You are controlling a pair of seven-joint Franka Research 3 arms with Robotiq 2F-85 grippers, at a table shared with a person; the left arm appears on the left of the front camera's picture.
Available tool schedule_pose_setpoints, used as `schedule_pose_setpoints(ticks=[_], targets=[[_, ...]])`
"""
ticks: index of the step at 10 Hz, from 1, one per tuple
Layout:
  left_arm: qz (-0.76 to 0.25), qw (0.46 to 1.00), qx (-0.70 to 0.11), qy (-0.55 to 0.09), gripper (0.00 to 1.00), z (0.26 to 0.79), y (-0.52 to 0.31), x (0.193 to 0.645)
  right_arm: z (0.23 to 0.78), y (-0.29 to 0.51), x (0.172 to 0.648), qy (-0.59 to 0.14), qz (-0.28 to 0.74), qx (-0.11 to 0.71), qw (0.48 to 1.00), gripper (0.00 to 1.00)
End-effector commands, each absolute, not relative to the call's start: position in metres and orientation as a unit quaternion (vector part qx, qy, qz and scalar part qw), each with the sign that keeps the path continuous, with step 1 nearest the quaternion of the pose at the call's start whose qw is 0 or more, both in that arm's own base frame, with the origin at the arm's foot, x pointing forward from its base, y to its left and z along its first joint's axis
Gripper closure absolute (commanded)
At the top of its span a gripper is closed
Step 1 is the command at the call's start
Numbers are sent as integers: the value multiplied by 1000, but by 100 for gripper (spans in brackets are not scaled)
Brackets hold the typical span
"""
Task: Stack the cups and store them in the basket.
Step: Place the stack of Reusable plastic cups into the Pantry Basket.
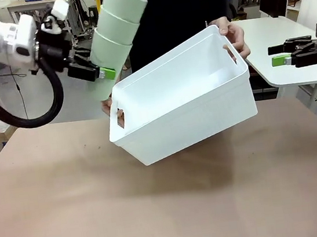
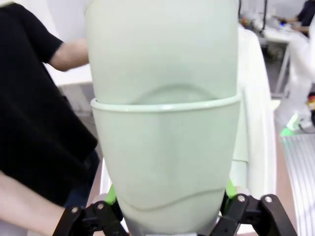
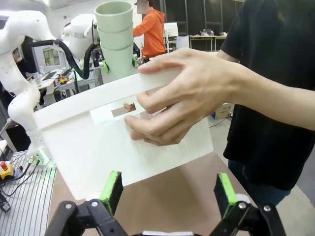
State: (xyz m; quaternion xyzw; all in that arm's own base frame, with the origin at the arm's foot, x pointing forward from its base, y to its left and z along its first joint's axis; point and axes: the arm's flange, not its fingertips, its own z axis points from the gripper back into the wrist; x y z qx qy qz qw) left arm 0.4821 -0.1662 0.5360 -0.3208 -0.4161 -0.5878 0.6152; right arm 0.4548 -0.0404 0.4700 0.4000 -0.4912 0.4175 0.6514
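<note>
A nested stack of pale mint-green cups [image 1: 115, 33] leans right above the table's far left, with my left gripper [image 1: 101, 72] shut on its lowest cup. In the left wrist view the cups [image 2: 162, 147] stand between both green pads [image 2: 110, 194]. A person holds the white basket [image 1: 204, 112] tilted, with its opening toward me, one hand [image 1: 235, 35] at the right handle slot and the other at the left handle slot. The cups hang just beyond the basket's upper left rim. My right gripper [image 1: 288, 57] is open and holds nothing at the far right. Its wrist view shows the basket [image 3: 88, 142], the hand [image 3: 192, 93] and the cups [image 3: 115, 39].
The brown table [image 1: 100, 208] lies bare in front of the basket. A white desk [image 1: 287, 31] stands behind my right gripper. The person in a black shirt [image 1: 178, 5] stands at the far side.
</note>
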Motion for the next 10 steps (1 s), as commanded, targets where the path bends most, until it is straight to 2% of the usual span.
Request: schedule_pose_setpoints(ticks=[1, 4, 10], targets=[[-617, 639, -281, -363, 15, 551, -192, 497, 474, -39, 455, -490, 408, 399, 659, 0], [-638, 666, -210, -323, 15, 547, -232, 518, 474, -39, 455, -490, 408, 399, 659, 0], [-661, 676, -161, -283, 15, 497, -279, 533, 474, -39, 455, -490, 408, 399, 659, 0]])
